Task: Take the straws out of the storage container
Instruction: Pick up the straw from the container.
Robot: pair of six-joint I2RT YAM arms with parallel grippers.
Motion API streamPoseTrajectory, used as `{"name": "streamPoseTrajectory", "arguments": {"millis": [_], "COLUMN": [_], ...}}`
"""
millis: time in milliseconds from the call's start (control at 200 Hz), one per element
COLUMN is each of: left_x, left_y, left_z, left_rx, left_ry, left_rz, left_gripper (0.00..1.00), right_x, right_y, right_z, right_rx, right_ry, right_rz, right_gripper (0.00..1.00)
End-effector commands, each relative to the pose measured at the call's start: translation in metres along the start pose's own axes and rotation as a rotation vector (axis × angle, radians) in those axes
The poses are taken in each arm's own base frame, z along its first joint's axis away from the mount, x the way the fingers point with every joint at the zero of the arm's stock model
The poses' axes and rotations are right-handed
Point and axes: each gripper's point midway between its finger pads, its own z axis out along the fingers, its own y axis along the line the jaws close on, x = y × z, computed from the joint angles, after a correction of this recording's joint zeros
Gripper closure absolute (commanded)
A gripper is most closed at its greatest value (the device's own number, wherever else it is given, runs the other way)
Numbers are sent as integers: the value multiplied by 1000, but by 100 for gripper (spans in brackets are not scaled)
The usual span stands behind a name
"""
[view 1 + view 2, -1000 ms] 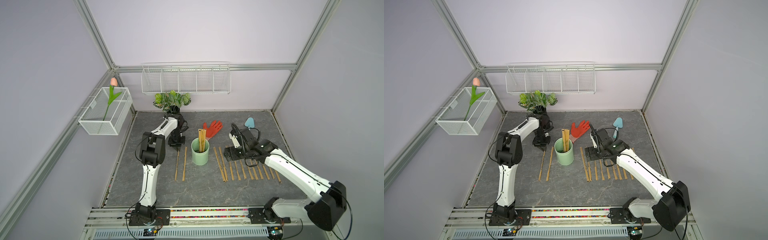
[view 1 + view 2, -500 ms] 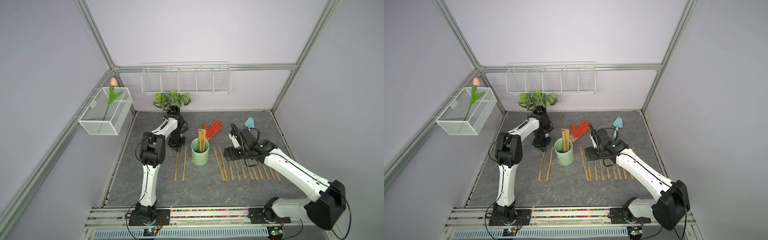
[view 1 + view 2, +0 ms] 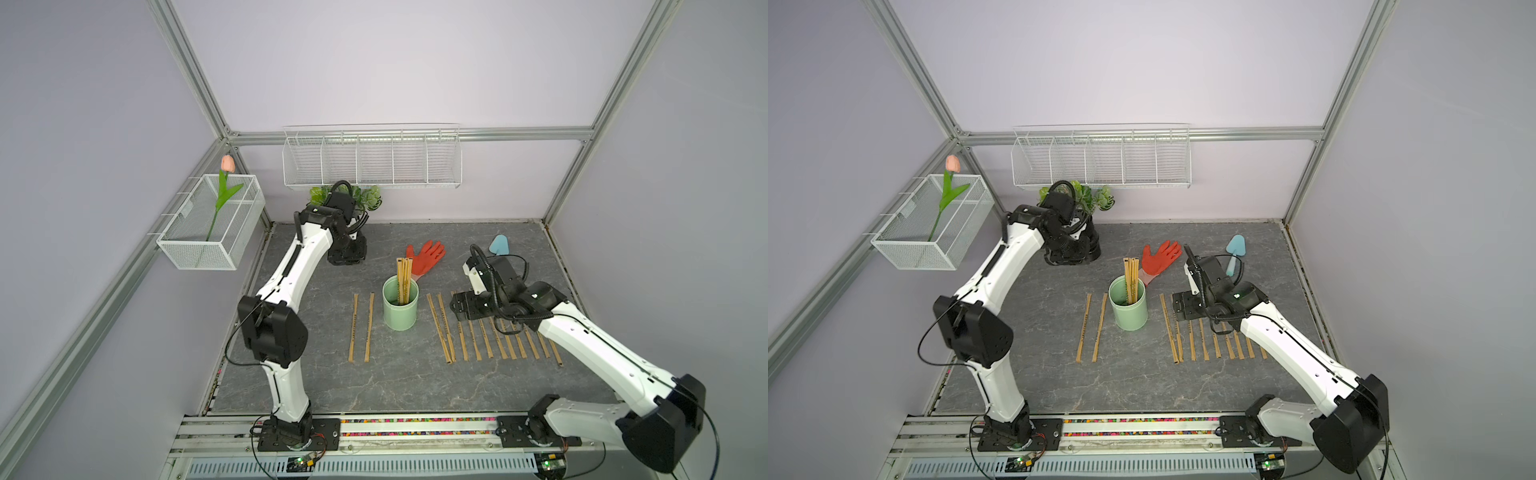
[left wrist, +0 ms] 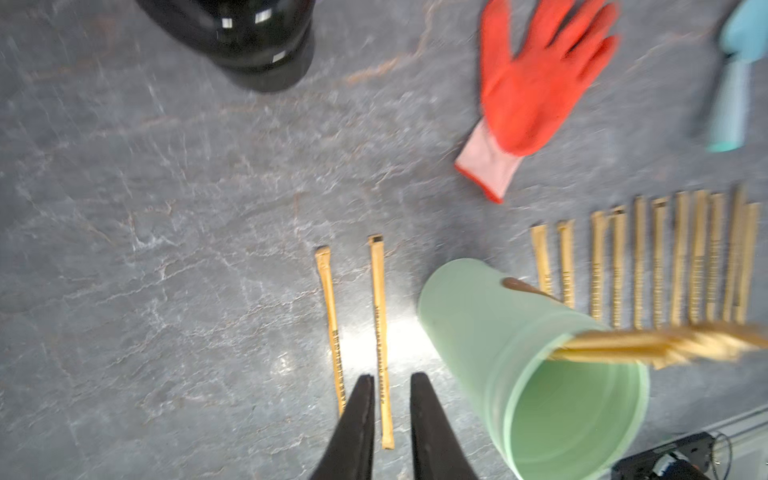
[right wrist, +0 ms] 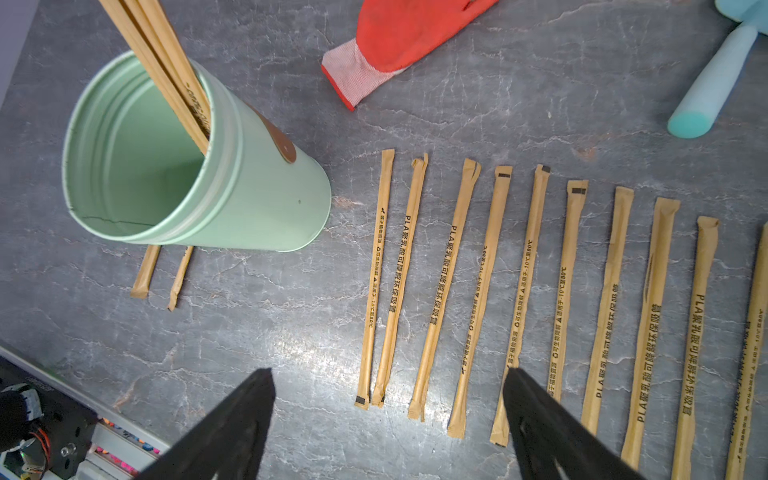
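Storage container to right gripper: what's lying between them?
Two straws, flat on the table side by side, lie between the storage container and the right gripper; both top views show it.

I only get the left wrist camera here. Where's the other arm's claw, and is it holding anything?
Observer: The right gripper hangs wide open and empty above the straws laid in a row on its side of the cup.
Operator: What's the shiny black thing at my picture's edge?
Observer: A vase; a leafy green plant rises from it by the back wall.
Operator: Anything on the walls?
Observer: A wire basket on the left wall holds a pink tulip.
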Motion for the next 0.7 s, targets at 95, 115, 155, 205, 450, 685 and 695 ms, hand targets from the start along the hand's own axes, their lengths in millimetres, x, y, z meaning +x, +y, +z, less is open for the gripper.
{"name": "streamPoseTrajectory", "arguments": {"millis": [95, 115, 155, 205, 450, 685, 695], "left_x": [13, 14, 17, 20, 27, 29, 29], "left_y": [-56, -60, -66, -70, -78, -94, -95], "left_z": [-18, -18, -17, -13, 14, 29, 30], "left_rx": [151, 161, 179, 193, 219, 215, 215], "left_ry": [-115, -118, -117, -109, -79, -62, -59], "left_rz": [88, 94, 97, 93, 67, 90, 90], "left_gripper": [78, 78, 77, 77, 76, 73, 73], "right_x": [-4, -4, -4, -4, 0, 4, 5], "right_y": [-4, -4, -4, -4, -6, -9, -9], "right_z": [-13, -14, -15, -14, -13, -9, -9], "right_rx": [0, 0, -3, -6, -8, -6, -6], "right_ry": [-21, -21, -22, -20, -7, 7, 8], "right_rz": [40, 41, 45, 48, 61, 73, 74], "right_gripper": [11, 11, 11, 11, 11, 11, 11]}}
